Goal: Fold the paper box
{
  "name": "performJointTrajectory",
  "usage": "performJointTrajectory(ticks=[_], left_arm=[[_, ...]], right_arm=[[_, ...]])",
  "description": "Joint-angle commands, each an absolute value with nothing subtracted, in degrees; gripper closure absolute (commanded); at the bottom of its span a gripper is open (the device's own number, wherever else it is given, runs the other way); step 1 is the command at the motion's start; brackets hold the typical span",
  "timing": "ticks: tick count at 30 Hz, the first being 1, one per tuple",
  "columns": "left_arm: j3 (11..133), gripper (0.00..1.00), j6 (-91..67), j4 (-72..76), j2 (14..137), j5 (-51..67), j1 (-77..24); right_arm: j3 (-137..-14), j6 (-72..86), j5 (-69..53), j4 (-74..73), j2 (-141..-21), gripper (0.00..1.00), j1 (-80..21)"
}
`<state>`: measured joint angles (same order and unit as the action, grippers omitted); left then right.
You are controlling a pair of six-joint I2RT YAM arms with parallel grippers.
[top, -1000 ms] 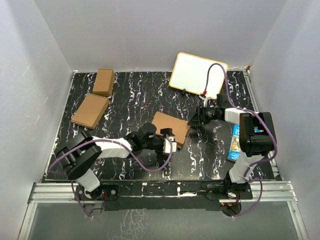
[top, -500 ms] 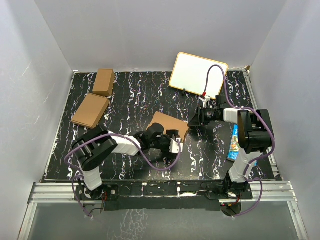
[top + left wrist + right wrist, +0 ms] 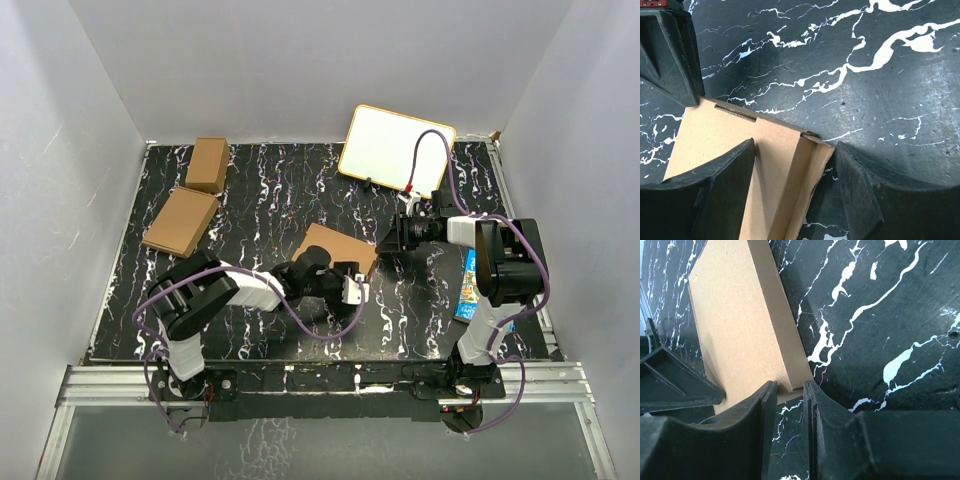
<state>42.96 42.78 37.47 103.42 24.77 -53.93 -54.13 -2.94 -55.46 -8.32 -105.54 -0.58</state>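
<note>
Side walls up, lid down. From above: paper box [image 3: 338,248] lying on the counter [image 3: 250,200], caught between the two arms, just ahead of the left end effector [image 3: 350,285] and just beside the right end effector [image 3: 396,238]. Lid folded down, no flaps tucked. By this look, most of the folding already done.

From the left wrist: spread open, fingers [image 3: 715,195] straddling the raised side wall at the near corner of the box. One over the lid, the other over bare counter outside. Touching the cardboard or not, cannot tell. Beyond the fingertips, a slit in the far edge with nothing in it.

From the right wrist: nearly closed, only a narrow gap left, a corner of the box right at the fingertips. Pinching the cardboard or merely butting against it, cannot tell.

Against the earlier frames: left end effector shifted slightly along the near edge of the box toward the right arm, its elbow drawn in closer. Box barely moved. Right end effector almost where it was.
</note>
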Motion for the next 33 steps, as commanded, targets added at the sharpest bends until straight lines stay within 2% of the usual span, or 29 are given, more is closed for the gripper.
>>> performJointTrajectory(ticks=[1, 8, 16, 18, 23, 25, 28, 30, 33], left_arm=[[44.96, 0.39, 41.44, 37.83, 103.95, 25.31, -54.24], [45.29, 0.42, 40.02, 38.29, 104.51, 25.65, -54.23], [46.35, 0.52, 39.07, 37.23, 104.93, 26.08, -54.23], [46.63, 0.58, 38.62, 36.89, 105.08, 26.29, -54.29], [47.61, 0.80, 37.67, 35.85, 105.72, 25.87, -54.28], [47.80, 0.83, 37.37, 35.79, 105.89, 25.62, -54.26], [47.86, 0.83, 36.91, 35.81, 105.56, 25.67, -54.24], [47.82, 0.78, 35.74, 35.79, 104.43, 25.60, -54.24], [47.37, 0.59, 32.67, 34.95, 100.87, 24.56, -54.23]], right_arm=[[-56.07, -2.69, -57.39, -5.58, -106.34, 0.68, -0.24], [-56.14, -2.90, -57.24, -6.06, -106.78, 0.70, -0.59], [-56.19, -3.16, -56.95, -6.37, -107.09, 0.70, -1.29], [-56.23, -3.16, -56.95, -6.42, -107.05, 0.71, -1.41], [-56.17, -3.24, -56.95, -6.59, -107.07, 0.71, -1.49], [-56.23, -3.30, -56.95, -6.66, -107.14, 0.71, -1.49], [-56.37, -3.34, -57.02, -6.76, -107.06, 0.71, -1.49], [-56.52, -3.49, -57.12, -7.05, -106.99, 0.70, -1.49], [-56.99, -4.33, -57.30, -7.65, -106.50, 0.66, -1.43]])
